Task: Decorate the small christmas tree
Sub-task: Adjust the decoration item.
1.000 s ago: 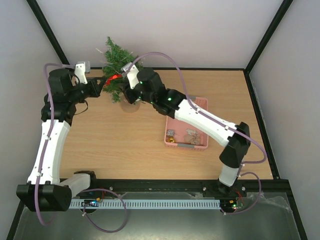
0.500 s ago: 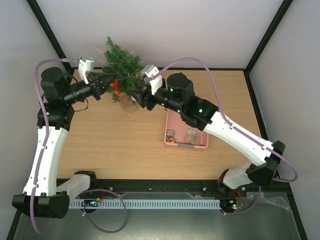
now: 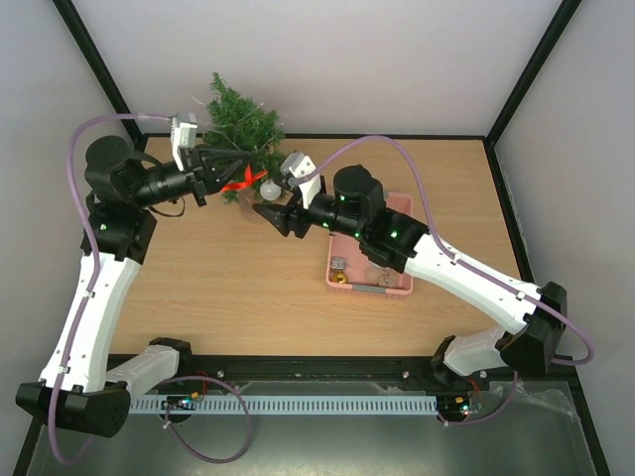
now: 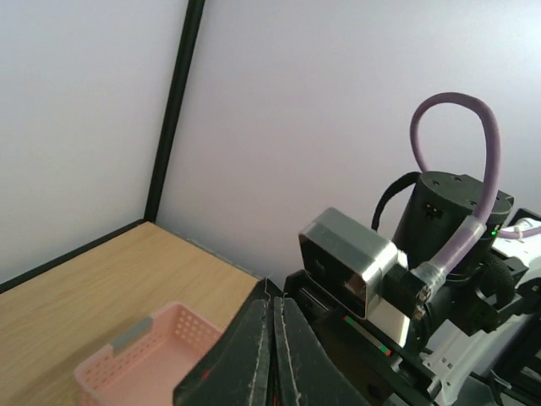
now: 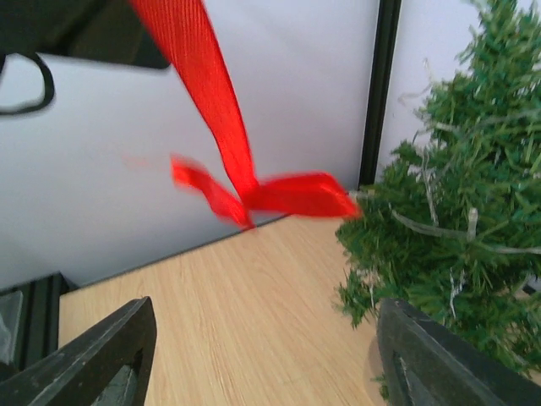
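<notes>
- Small cone-shaped christmas tree (image 3: 241,121), with dark green bristly branches and pale strands, stands upright at the wooden tabletop's (image 3: 248,288) far left edge.
- Left claw (image 3: 224,171) pinches a red fabric ribbon (image 3: 244,182) beside it.
- Right claw (image 3: 271,216) gapes, empty.

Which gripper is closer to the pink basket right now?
Right. The right gripper hangs just left of the basket; the left gripper is farther left, beside the tree, holding a red ribbon.

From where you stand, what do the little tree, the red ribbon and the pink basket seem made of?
The small christmas tree: probably plastic bristles, matte dark green, with pale tinsel-like strands.
The red ribbon: woven fabric, perhaps satin; flat, limp, slight sheen.
The pink basket: moulded plastic, matte, with lattice walls.
</notes>
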Motion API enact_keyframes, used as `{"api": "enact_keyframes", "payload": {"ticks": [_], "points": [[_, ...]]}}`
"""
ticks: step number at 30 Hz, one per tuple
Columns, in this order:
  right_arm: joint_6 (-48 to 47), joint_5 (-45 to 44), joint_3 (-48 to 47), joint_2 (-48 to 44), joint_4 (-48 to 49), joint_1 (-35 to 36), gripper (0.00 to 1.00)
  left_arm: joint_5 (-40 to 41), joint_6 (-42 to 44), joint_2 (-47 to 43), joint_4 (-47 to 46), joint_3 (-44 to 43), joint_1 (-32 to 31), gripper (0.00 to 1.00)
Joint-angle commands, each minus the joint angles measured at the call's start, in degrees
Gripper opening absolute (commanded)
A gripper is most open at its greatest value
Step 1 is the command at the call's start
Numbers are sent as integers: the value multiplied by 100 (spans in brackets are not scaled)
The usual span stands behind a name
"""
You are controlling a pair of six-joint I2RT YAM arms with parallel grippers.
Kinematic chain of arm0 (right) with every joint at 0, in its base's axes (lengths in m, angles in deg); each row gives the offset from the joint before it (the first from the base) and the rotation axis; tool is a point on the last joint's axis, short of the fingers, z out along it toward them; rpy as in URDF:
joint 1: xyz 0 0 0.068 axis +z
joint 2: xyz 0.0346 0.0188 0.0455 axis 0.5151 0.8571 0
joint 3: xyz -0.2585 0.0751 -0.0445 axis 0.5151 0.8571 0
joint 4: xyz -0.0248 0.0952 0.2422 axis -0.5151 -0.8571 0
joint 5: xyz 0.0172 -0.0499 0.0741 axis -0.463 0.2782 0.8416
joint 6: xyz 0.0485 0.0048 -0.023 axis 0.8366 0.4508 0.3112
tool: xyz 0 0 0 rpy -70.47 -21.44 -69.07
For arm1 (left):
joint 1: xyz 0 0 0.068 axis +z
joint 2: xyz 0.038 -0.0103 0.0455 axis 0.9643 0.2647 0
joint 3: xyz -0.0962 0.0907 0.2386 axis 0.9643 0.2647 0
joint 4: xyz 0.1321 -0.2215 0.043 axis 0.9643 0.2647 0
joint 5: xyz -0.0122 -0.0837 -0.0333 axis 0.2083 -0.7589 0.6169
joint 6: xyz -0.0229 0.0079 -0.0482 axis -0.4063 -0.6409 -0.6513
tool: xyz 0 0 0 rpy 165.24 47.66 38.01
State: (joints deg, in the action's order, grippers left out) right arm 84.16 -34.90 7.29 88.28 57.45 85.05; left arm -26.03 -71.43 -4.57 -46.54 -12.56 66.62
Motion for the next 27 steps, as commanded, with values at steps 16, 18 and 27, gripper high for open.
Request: {"api": "enact_keyframes", "payload": {"ticks": [16,18,27], "points": [[462,280,690,-190,2067,34,2,-139,-350,100,-543,24,-417,2],[452,292,843,-299,2137,36,2,-111,-348,90,-522,29,-420,2],[-8,-543,990,-577,1131,22,2,202,-168,90,-96,-83,-414,44]]}}
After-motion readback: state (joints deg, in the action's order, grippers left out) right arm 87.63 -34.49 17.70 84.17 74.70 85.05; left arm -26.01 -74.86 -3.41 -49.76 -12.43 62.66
